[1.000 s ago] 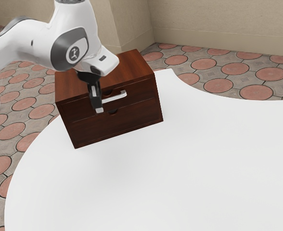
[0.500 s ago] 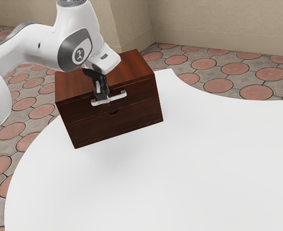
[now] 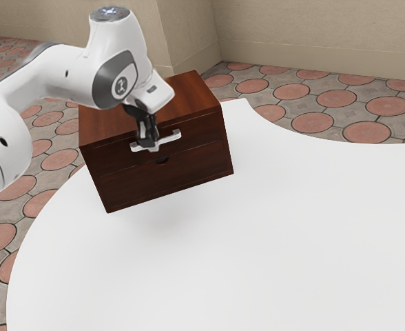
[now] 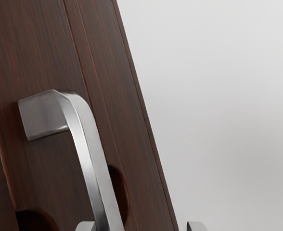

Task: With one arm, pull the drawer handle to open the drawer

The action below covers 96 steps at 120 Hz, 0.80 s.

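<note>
Gripper [image 3: 146, 143]: set astride the handle [image 3: 169, 136], upper left of frame, for pulling.
Jaws: parted, handle between, not yet clamped.
Drawer [image 3: 199, 131]: front seen flush, unopened.

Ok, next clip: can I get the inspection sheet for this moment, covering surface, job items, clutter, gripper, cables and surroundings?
Surface: white table with a curved edge, carrying the cabinet.
Job's things: dark wooden cabinet near the table's far edge, with two stacked drawers. The upper drawer looks shut, its front level with the lower drawer. A silver handle sits on the upper front.
Clutter: nothing seen.
Gripper: gripper reaches down from above, at about the middle of the handle. Whether it grips cannot be told.
Cables: nothing seen.
Surroundings: floor of round reddish tiles; beige walls.
</note>
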Motion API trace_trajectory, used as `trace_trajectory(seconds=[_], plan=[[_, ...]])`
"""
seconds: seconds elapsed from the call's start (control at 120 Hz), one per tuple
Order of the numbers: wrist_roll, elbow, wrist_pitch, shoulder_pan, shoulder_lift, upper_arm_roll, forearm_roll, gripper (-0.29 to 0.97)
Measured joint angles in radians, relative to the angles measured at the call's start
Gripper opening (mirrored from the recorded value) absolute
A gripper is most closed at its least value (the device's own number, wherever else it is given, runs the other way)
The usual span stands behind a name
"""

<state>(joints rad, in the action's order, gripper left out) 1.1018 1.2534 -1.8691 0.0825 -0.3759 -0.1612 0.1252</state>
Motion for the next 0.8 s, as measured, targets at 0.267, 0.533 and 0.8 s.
trace_trajectory(seconds=[0.267,0.533,0.8], plan=[[0.017,0.067,-0.017,-0.036,0.029,-0.033,-0.056,0.02],[0.025,0.260,-0.098,-0.145,0.163,-0.096,-0.060,-0.08],[0.025,0.379,-0.156,-0.184,0.254,-0.099,-0.035,-0.10]])
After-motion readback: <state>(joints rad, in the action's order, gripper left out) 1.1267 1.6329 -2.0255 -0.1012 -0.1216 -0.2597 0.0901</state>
